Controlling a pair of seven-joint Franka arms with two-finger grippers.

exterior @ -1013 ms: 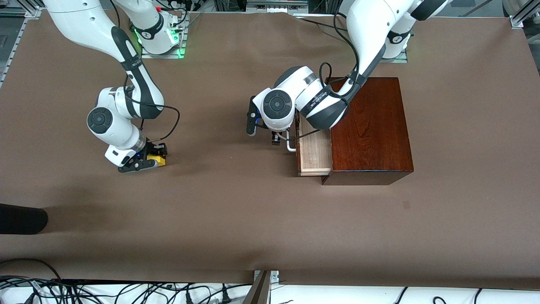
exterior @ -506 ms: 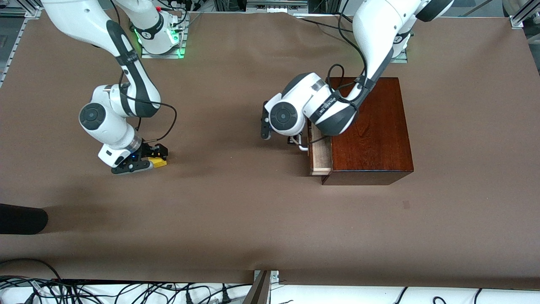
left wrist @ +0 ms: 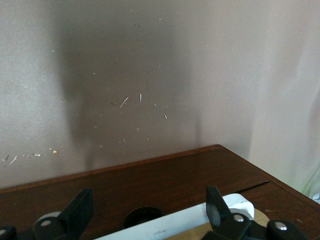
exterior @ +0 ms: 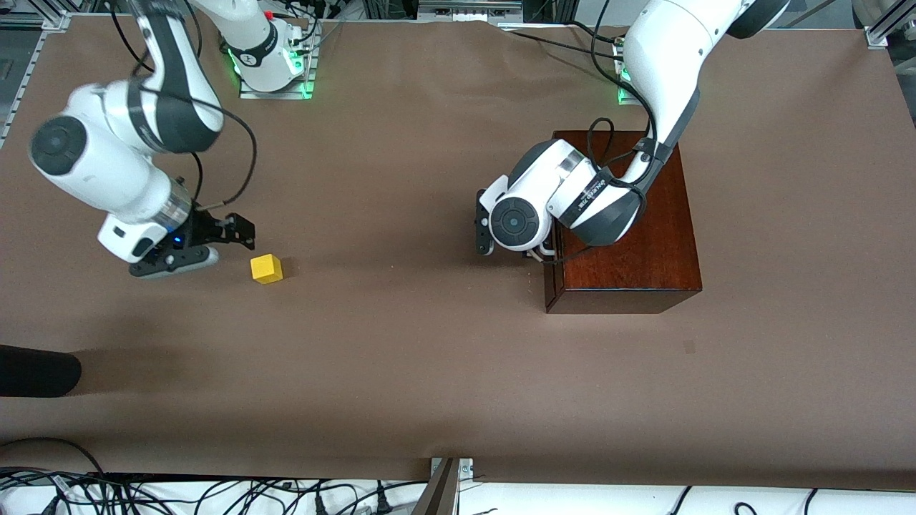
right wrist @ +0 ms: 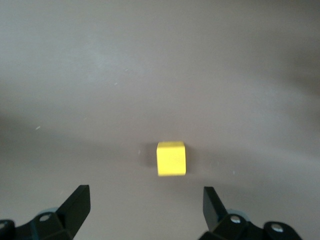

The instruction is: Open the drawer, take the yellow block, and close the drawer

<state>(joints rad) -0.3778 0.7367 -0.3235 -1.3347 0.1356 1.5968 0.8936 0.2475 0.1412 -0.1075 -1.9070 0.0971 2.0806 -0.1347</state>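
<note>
Yellow block (exterior: 266, 269) sits alone on the desk (exterior: 401, 357); right pincer (exterior: 215, 243) apart beside it; left pincer (left wrist: 145, 212) apart at the shut drawer's (left wrist: 150, 185) handle (left wrist: 165, 226).

Both end effectors (exterior: 215, 239) (left wrist: 145, 212) spread wide

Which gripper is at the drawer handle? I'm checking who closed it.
The left gripper, open astride the drawer's white handle. The right gripper hangs open beside the yellow block.
</note>
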